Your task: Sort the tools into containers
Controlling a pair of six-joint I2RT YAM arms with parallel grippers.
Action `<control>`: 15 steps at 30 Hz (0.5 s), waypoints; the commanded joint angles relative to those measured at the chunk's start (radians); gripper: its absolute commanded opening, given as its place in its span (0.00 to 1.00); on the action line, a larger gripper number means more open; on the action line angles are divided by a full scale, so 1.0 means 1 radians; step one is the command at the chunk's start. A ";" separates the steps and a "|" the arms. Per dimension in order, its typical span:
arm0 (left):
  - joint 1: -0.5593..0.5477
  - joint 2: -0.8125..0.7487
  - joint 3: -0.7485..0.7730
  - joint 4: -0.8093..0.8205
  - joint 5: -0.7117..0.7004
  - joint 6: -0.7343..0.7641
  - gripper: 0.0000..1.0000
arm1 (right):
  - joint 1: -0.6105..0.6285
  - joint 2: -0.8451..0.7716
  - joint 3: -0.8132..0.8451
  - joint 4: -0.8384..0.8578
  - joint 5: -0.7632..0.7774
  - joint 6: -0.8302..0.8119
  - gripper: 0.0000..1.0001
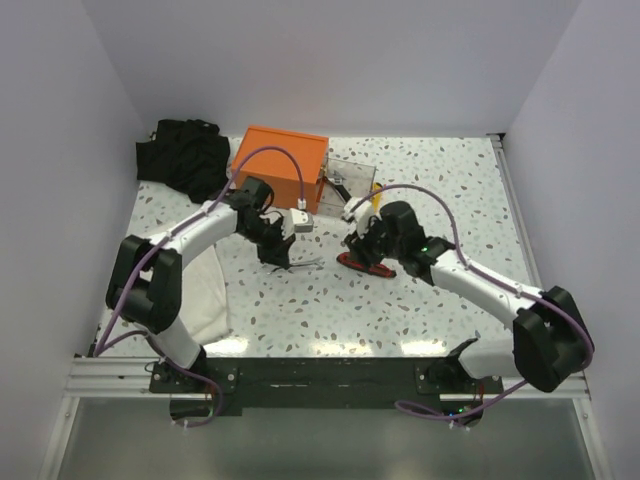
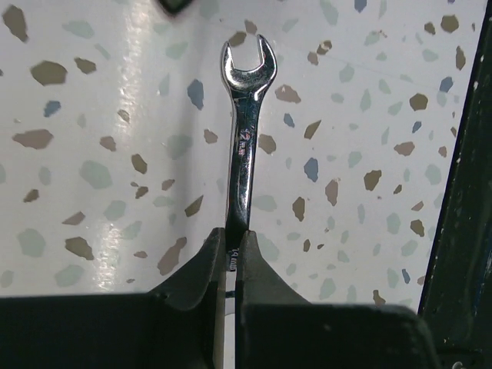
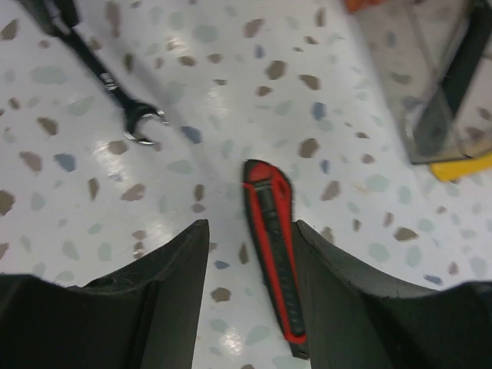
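Observation:
My left gripper (image 2: 232, 238) is shut on the shank of a silver wrench (image 2: 244, 146), whose open end points away, low over the speckled table. In the top view the left gripper (image 1: 280, 250) holds this wrench (image 1: 307, 263) near the table's middle. My right gripper (image 3: 250, 227) is open, and a red-and-black utility knife (image 3: 275, 246) lies on the table between its fingers, close to the right finger (image 3: 346, 307). A clear tray (image 3: 400, 92) at the upper right holds a dark-handled tool (image 3: 453, 77). A yellow utility knife (image 3: 461, 165) lies beside it.
The orange box (image 1: 280, 165) stands at the back centre, with the clear tray (image 1: 355, 172) pulled out to its right. A black cloth bundle (image 1: 185, 155) lies at the back left. A white cloth (image 1: 205, 290) lies by the left arm.

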 commanded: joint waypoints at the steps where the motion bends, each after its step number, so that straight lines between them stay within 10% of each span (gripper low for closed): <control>1: 0.004 0.012 0.125 0.004 0.084 -0.099 0.00 | -0.164 -0.075 0.097 -0.051 0.155 0.114 0.52; 15: -0.079 0.212 0.515 0.418 -0.027 -0.699 0.00 | -0.402 -0.038 0.160 -0.153 0.258 0.381 0.47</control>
